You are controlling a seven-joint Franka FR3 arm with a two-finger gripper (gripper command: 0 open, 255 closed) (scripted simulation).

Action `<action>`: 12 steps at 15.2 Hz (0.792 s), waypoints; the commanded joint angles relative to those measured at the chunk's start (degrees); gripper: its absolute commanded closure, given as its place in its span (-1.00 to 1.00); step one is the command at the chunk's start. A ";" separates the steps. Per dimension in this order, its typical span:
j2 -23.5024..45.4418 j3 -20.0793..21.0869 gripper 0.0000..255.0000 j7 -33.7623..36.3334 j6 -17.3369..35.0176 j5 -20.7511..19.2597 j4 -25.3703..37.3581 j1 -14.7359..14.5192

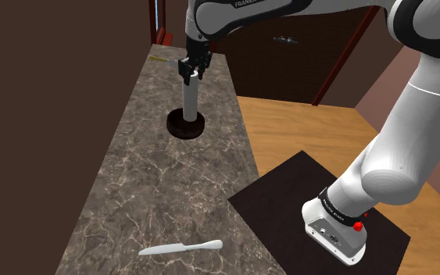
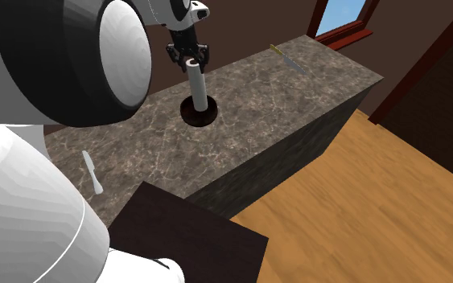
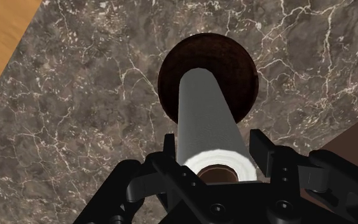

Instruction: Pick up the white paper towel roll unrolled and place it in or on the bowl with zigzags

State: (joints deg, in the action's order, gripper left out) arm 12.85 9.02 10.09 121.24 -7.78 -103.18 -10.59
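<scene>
A slim grey-white paper towel roll (image 1: 189,98) stands upright with its lower end inside a dark brown bowl (image 1: 185,125) on the marble counter. My black gripper (image 1: 193,69) is open around the roll's top end. In the second exterior view the gripper (image 2: 189,58) is around the roll (image 2: 198,87) above the bowl (image 2: 199,114). The wrist view looks down along the roll (image 3: 206,114) into the bowl (image 3: 234,63), with the open fingers on both sides of the roll's top. No zigzag pattern shows on the bowl.
A white knife (image 1: 180,248) lies near the counter's near end (image 2: 92,172). A yellow-handled utensil (image 1: 161,58) lies at the far end. The counter's edge drops to a wooden floor (image 1: 304,125) on the shoulder view's right, beside the dark stand (image 1: 288,203).
</scene>
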 commanded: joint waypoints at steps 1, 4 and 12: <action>0.00 0.00 1.00 0.00 0.01 0.00 0.00 0.00; 0.00 0.00 -1.00 0.00 0.01 0.00 0.00 0.00; -2.56 0.32 -1.00 -0.50 -6.38 0.76 3.87 -0.16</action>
State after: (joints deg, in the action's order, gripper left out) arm 10.45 9.26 9.54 115.77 -7.08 -99.96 -10.65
